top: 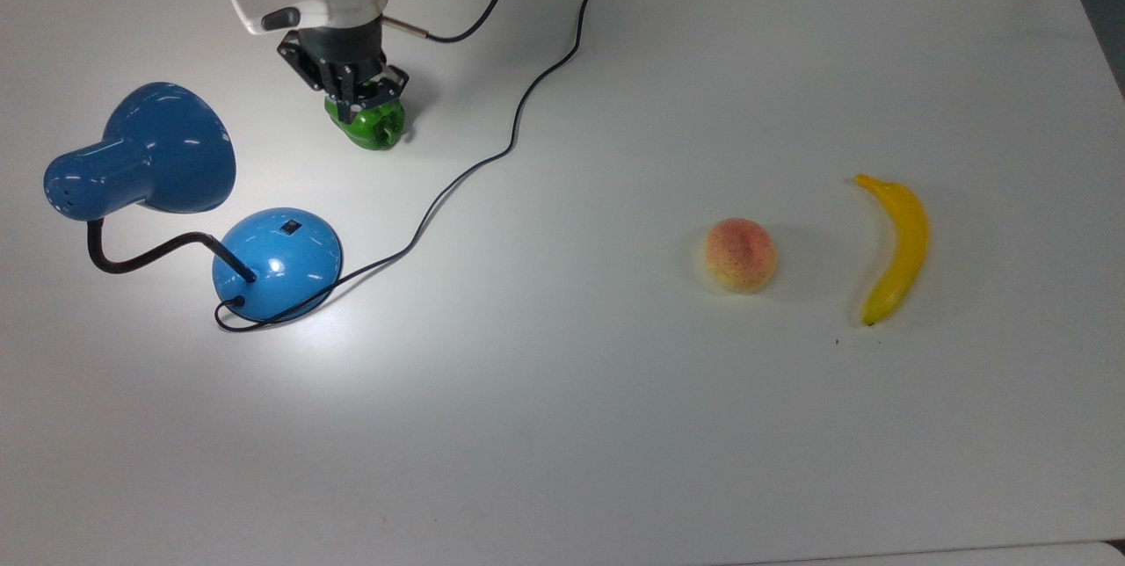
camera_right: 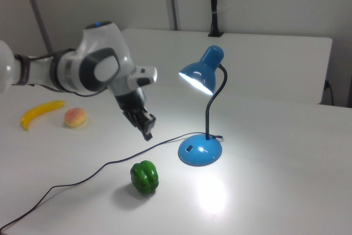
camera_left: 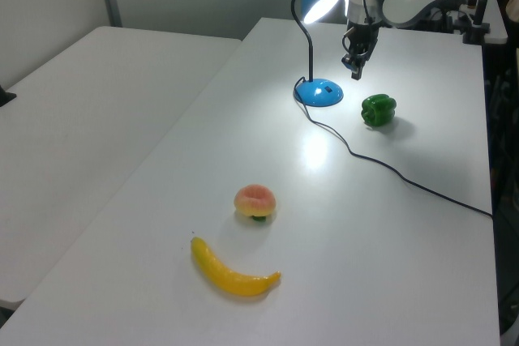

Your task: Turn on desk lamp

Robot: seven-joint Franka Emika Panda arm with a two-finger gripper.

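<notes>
The desk lamp [camera_right: 202, 103] is glowing and casting a bright pool on the surface [camera_right: 286, 191], so the task is looking done, while the pincer [camera_right: 144, 125], seemingly closed and holding nothing, is hanging beside the lamp's base, above the green pepper [camera_right: 144, 177].

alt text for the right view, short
A lit blue desk lamp shines a bright pool onto a white table. The robot's gripper hangs in the air above a green pepper; a peach and banana lie at far left.
</notes>
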